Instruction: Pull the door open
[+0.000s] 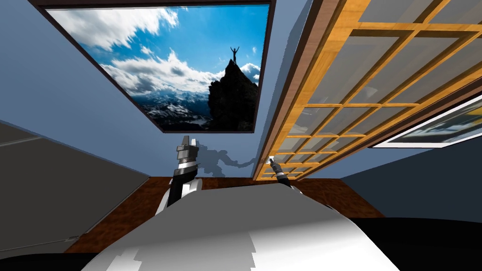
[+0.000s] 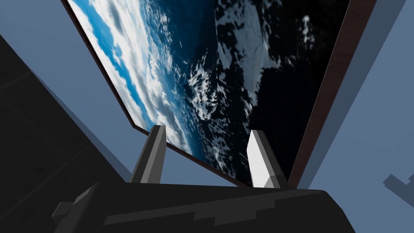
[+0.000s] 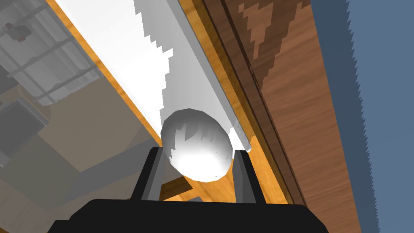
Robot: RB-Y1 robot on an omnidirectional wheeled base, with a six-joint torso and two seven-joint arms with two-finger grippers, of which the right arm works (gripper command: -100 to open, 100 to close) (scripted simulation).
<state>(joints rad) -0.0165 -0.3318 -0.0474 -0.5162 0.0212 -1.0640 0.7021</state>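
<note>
The door (image 1: 325,61) stands in a flat blue wall to the robot's right, an orange wooden grid of glazed panes set in a darker brown frame (image 1: 301,80). It looks shut or nearly so, though the steep angle of the head view makes that hard to judge. On the door's left edge, a rounded white knob (image 3: 198,147) sits at the end of a long white plate (image 3: 133,52). The right gripper (image 3: 199,153) reaches forward to it, its two fingers pressed against the knob's opposite sides and gripping it. Blurred grey shapes show through the panes beside the plate. The left gripper (image 1: 187,140) is raised in front of the wall left of the door, well apart from the knob, with its fingers (image 2: 158,141) spread wide and nothing between them. Above it hangs a large dark-framed picture (image 1: 179,70) of clouds and a rocky peak. Reddish-brown wooden floor (image 1: 141,197) runs along the foot of the wall
</note>
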